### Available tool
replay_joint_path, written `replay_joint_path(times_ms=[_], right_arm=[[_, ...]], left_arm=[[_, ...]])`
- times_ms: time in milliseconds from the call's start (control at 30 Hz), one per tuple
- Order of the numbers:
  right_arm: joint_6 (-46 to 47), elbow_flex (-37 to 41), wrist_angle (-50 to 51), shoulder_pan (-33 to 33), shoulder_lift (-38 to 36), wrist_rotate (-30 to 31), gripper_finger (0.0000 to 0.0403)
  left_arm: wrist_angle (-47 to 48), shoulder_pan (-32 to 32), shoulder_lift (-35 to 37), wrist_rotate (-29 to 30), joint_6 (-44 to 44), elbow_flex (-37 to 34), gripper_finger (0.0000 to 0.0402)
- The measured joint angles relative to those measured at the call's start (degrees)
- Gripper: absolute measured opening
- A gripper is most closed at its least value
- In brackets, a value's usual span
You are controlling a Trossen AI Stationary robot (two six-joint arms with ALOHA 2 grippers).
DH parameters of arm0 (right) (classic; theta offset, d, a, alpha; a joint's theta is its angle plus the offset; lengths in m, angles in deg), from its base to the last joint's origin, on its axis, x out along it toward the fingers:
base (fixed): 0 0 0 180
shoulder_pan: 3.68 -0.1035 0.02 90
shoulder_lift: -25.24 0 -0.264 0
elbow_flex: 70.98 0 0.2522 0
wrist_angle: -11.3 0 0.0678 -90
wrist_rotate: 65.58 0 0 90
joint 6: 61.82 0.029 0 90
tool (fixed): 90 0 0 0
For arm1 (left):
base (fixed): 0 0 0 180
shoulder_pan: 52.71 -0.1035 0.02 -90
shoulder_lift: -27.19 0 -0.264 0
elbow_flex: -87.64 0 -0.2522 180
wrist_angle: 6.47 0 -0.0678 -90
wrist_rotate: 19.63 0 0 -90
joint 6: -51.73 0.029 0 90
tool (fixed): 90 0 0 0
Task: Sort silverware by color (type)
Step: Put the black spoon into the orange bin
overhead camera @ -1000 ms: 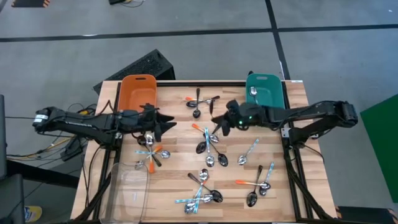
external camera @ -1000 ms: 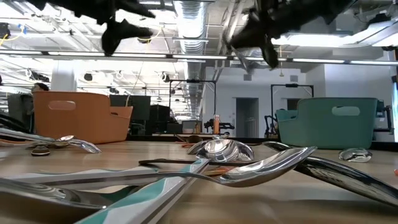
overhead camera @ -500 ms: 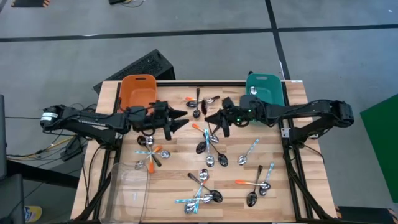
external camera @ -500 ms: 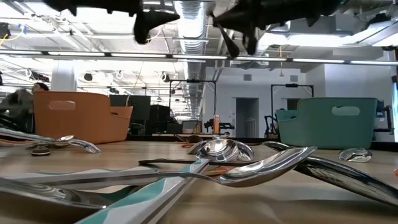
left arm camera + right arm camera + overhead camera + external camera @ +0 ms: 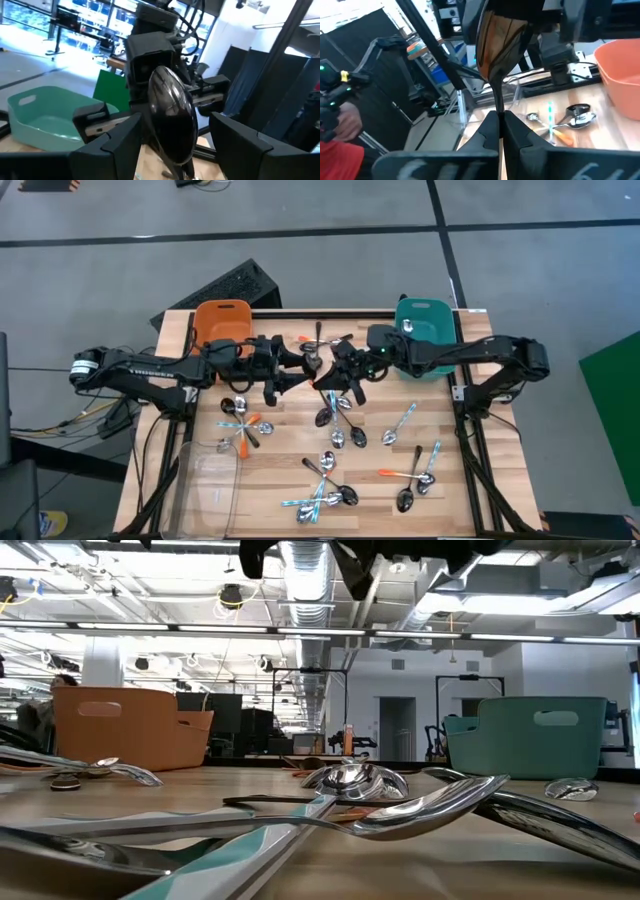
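My right gripper (image 5: 499,119) is shut on a dark spoon (image 5: 499,45) above the middle of the table (image 5: 290,470). The spoon's bowl (image 5: 172,115) sticks out toward the table's left. It lies between the spread fingers of my left gripper (image 5: 175,122), which is open and faces it from the left. A gap shows on both sides of the bowl. In the high view the two grippers (image 5: 302,370) (image 5: 332,375) meet nose to nose. Several other spoons (image 5: 335,435) with dark, blue or orange handles lie flat on the wood. My right gripper pinches the dark spoon's handle (image 5: 497,102) between its two fingers. The fingers are level and come from the table's right, lying along the handle. The spoon is lifted clear of the table, its bowl out in front of the fingertips.
An orange bin (image 5: 222,322) stands at the far left. A teal bin (image 5: 428,330) at the far right has a spoon (image 5: 407,328) in it. A clear bin (image 5: 208,480) sits at the near left. Loose spoons cover the middle and near right.
Both grippers have risen and closed in on each other over the table's middle, the left going right and the right going left with the dark spoon. Both wrists have rolled. The spoon's bowl now lies between the left gripper's fingers.
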Motion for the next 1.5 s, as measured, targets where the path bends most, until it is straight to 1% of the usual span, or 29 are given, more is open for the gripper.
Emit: replay_joint_path(times_ms=[100,200,300,433,667,700,900,1000,1133,1300,1400,1500], right_arm=[[-0.93,-0.66,-0.37,0.02,-0.01,-1.12,0.0012],[-1.01,-0.73,-0.17,0.02,-0.02,-1.45,0.0012],[-1.04,-0.73,-0.18,0.0,-0.02,-2.37,0.0012],[-1.32,-0.71,0.33,-0.02,-0.02,-3.0,0.0012],[-1.37,-0.71,0.93,-0.25,-0.04,-3.03,0.0014],[-1.59,-0.71,0.92,-0.2,-0.04,-3.05,0.0014],[-1.34,-0.71,1.96,-0.19,-0.09,-2.48,0.0027],[-1.06,-0.71,4.63,-0.17,-0.11,1.39,0.0049],[-0.71,-0.71,9.27,0.36,-0.09,6.88,0.0083],[1.05,-0.71,15.48,1.16,-0.17,14.84,0.012],[2.92,-0.69,18.92,2.27,-0.17,16.88,0.0135],[4.17,-0.69,22.04,3.43,-0.2,17.28,0.0144]], left_arm=[[0.21,-0.29,0.0,-0.15,0.03,0.12,0.0217],[-0.28,-0.58,0.0,-1.8,-0.1,0.12,0.0214],[-1.04,-0.59,0.0,-4.08,-0.23,0.14,0.0197],[-2.54,-1.01,0.0,-7.35,-0.21,0.14,0.0147],[-3.58,-2.82,-0.02,-14.11,-1.3,0.14,0.0026],[-3.61,-3.04,-0.02,-14.83,-1.69,0.14,0.0015],[-3.47,-4.04,-0.02,-15.87,-5.07,0.14,0.0006],[-1.68,-4.56,0.01,-15.74,-5.48,0.14,0.0002],[3.89,-5.63,2.01,-13.96,-6.38,0.14,0.0],[16.64,-7.1,6.96,-9.71,-6.88,0.14,0.0],[24.98,-7.87,11.08,-6.34,-6.95,0.14,0.0],[34.44,-8.41,15.1,-2.51,-8.5,0.14,0.0]])
